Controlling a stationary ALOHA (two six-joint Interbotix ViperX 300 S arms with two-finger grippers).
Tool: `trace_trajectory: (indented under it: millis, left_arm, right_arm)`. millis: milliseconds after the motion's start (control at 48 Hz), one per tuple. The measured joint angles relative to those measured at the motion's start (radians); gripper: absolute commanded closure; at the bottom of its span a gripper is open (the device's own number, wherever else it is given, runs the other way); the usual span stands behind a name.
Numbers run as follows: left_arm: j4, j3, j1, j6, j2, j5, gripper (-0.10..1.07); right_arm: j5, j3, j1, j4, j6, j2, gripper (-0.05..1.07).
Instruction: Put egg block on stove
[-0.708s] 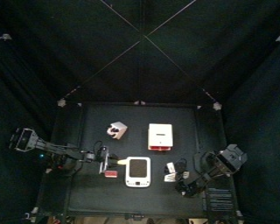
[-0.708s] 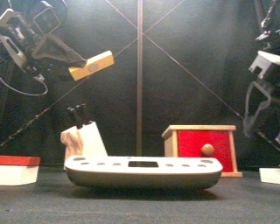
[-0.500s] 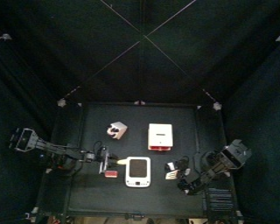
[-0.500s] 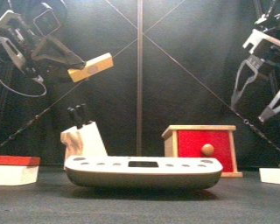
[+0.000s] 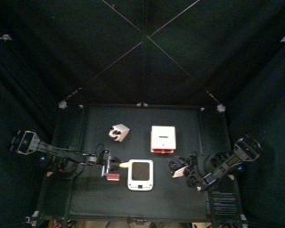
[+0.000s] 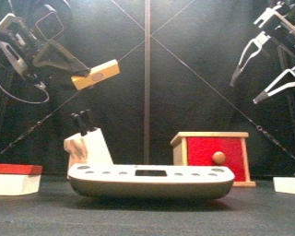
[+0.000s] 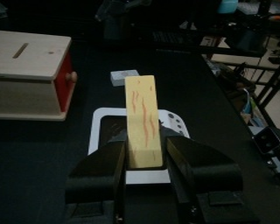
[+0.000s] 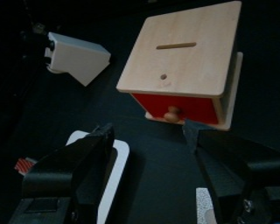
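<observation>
Black matte table: left gripper clamps a flat wood-grained plank; right gripper gapes wide in front of the boxy red-fronted wooden cabinet.

Grained wooden plank, pale wood-topped red box, smooth white plastic stove

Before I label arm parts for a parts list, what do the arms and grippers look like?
Both arms are black, with loops of black cable. The left gripper and right gripper each have two chunky matte-black jaws. From the front, the right gripper's fingers look thin and angular, with pale wrist parts above.
</observation>
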Motion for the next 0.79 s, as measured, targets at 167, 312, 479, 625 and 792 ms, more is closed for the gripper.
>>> trace_trajectory:
  millis: [167,312,479,625,792]
  left_arm:
    - [0.000,0.000,0.000,0.000,0.000,0.000,0.66]
    - [0.002,0.000,0.000,0.000,0.011,0.000,0.66]
    - [0.000,-0.015,0.000,0.003,0.057,0.002,0.66]
    - [0.002,-0.052,0.000,0.005,0.124,0.008,0.66]
    - [0.008,-0.109,0.002,0.005,0.201,0.051,0.66]
  right_arm:
    - [-0.144,-0.011,-0.029,-0.014,0.000,0.002,0.08]
    - [-0.225,-0.025,-0.041,-0.044,0.002,0.018,0.08]
    - [-0.270,-0.025,-0.040,-0.135,0.000,0.025,0.08]
    - [-0.276,-0.026,-0.038,-0.218,0.002,0.026,0.08]
    - [-0.278,-0.026,-0.038,-0.245,0.000,0.025,0.08]
